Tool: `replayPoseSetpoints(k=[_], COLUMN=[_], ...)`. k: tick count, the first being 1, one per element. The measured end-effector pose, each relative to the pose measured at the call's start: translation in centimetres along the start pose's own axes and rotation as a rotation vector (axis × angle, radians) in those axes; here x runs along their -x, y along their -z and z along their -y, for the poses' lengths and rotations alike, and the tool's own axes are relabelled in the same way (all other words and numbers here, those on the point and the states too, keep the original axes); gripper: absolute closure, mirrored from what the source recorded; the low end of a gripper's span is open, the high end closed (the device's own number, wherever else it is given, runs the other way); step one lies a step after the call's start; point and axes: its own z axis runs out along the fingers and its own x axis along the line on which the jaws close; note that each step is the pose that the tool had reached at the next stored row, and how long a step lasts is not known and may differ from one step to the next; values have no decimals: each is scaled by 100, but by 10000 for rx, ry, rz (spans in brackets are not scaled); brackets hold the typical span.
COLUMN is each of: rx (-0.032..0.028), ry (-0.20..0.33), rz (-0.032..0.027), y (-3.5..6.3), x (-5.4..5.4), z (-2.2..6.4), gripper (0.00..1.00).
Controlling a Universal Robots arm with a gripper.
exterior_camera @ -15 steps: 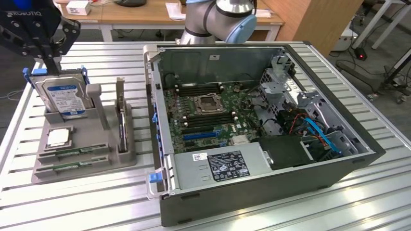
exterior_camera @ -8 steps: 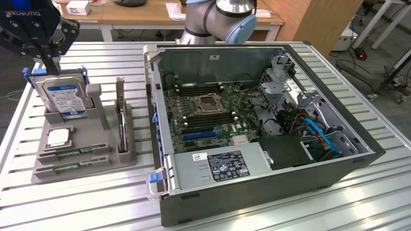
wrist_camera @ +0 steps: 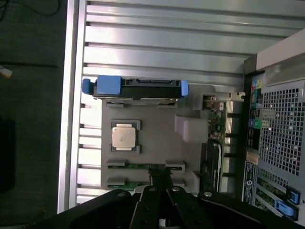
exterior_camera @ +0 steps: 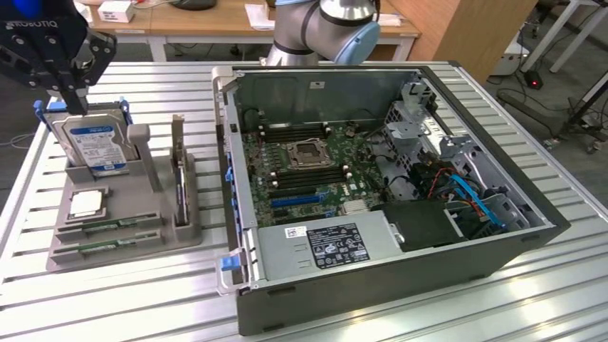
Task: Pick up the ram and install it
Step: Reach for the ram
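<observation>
closed fingers (wrist_camera: 164, 183) hang above the ram (wrist_camera: 136, 166), not touching.

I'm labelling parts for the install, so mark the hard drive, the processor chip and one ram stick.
hard drive (exterior_camera: 95, 144): exterior view, on its blue-white label.
processor chip (wrist_camera: 125, 136): wrist view, centre of its silver top.
ram stick (exterior_camera: 112, 226): exterior view, middle of the green board nearer the processor chip.
</observation>
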Motion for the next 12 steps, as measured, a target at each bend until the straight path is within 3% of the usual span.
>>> replayPoseSetpoints(k=[12], rx=[0], ry=[0], rz=[1], y=[5], x=[-6], z=[123], gripper=[91])
